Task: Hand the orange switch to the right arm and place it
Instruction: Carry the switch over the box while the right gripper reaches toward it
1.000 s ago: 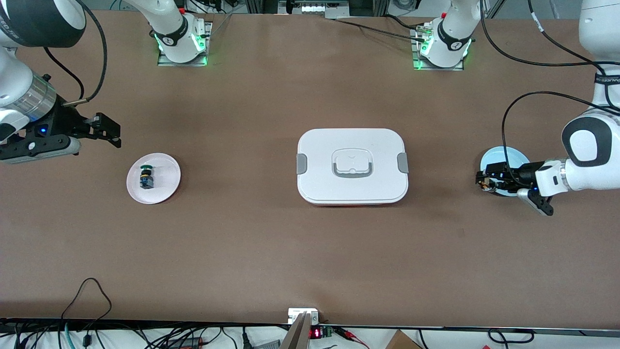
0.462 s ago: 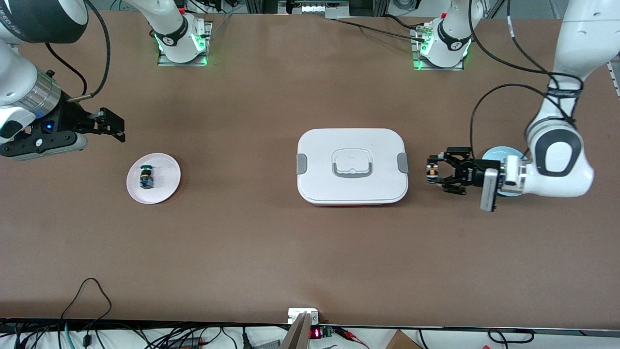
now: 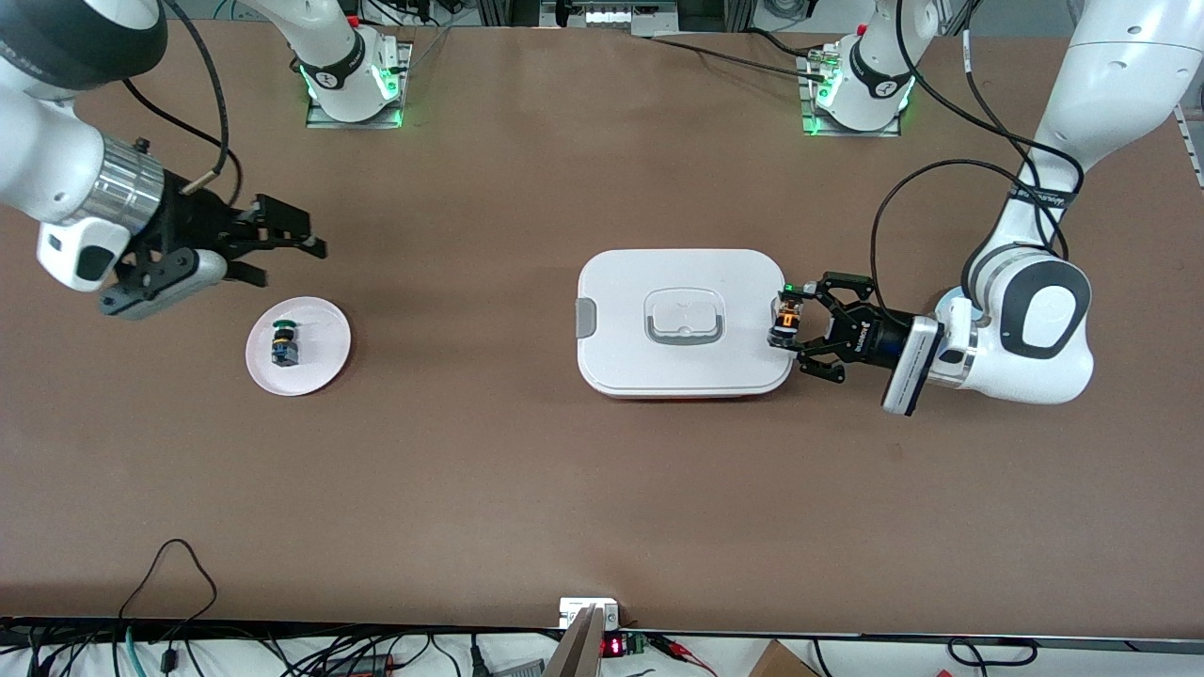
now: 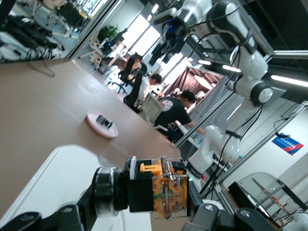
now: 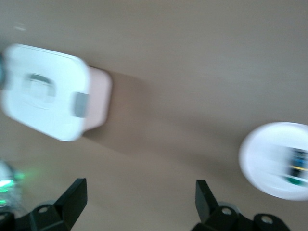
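1. Two switches in sight: one orange switch point(image 3: 784, 328), one green-capped switch point(image 3: 282, 341).
2. Two small round plates: a white plate point(image 3: 324, 350) toward the right arm's end of the table carries the green-capped switch; a pale blue plate point(image 3: 943, 305) toward the left arm's end is mostly hidden by the left arm.
3. One white lidded box point(image 3: 684, 322) mid-table, with a grey handle in the lid and grey clips at both ends.
4. Orange switch: black body, orange parts, tan see-through section, seen close in the left wrist view point(image 4: 156, 188). It lies sideways between the jaws.
5. Left gripper point(image 3: 788, 329): jaws clamped on the orange switch, held in the air over the box's edge at the left arm's end.
6. Right gripper point(image 3: 303, 237): fingers spread wide, holding nothing, over bare table just beside the white plate.
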`<move>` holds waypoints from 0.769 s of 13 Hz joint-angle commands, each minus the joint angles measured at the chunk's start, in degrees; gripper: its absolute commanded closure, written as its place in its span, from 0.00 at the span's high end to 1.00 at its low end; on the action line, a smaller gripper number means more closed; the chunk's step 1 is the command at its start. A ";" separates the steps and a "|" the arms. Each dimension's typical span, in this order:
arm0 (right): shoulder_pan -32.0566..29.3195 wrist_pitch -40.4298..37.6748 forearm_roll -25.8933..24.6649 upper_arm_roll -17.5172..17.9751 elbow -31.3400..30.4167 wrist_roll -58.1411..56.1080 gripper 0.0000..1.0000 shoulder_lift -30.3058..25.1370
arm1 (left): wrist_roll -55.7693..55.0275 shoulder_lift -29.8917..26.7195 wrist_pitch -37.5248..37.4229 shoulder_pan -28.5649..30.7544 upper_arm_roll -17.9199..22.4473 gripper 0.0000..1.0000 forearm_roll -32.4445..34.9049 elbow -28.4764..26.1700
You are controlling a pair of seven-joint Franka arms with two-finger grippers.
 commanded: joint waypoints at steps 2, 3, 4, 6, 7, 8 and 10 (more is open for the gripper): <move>-0.20 -0.09 19.87 -0.07 0.82 -0.53 1.00 2.62 | 2.62 2.56 0.18 -4.15 -1.00 0.37 -5.05 2.33; -0.03 0.00 23.75 -0.07 1.78 -0.44 1.00 3.76 | 5.68 2.38 2.01 -5.99 -1.00 0.37 -7.33 2.33; -0.03 0.00 25.62 -0.07 2.05 0.69 1.00 4.73 | 8.50 2.21 3.68 -7.66 -1.00 0.37 -8.40 2.25; -0.12 0.08 30.70 -0.07 2.14 6.39 1.00 7.01 | 9.49 2.12 6.41 -10.13 -1.27 0.37 -11.12 2.07; -0.12 0.08 33.17 -0.07 2.14 7.72 1.00 8.07 | 9.58 1.59 7.03 -11.18 -1.53 0.37 -12.00 1.90; -0.12 0.08 35.29 -0.07 2.14 9.04 1.00 8.95 | 9.67 0.98 7.56 -11.54 -2.84 0.37 -13.32 1.37; 0.06 0.35 38.54 0.02 3.02 11.59 1.00 10.97 | 11.24 -0.60 10.02 -11.63 -4.68 0.36 -13.59 0.32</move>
